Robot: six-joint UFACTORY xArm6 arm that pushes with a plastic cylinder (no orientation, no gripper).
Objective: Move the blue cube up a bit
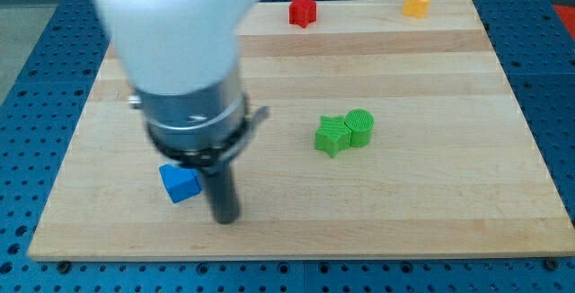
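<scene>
Near the board's [503, 221] lower left, the arm hangs upright, its rod pointing straight down with my tip [226, 219] on the wood just right of the blue cube [180, 183]. No claw shows. Two green blocks [345, 133] touch mid-board.

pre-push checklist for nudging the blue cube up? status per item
1. Blue cube in view, flat on the board: ok.
2. My tip visible: ok, just to the view's right of the cube and slightly lower.
3. Tip below the cube for an upward push: not ok, it sits beside the cube rather than under it.
4. Tip touching the cube: no, wood shows between them.
5. Path toward the view's top: cannot tell, the arm body covers the board above the cube.
6. Other blocks clear of the path: ok, green pair, red block and yellow block lie far off.
</scene>
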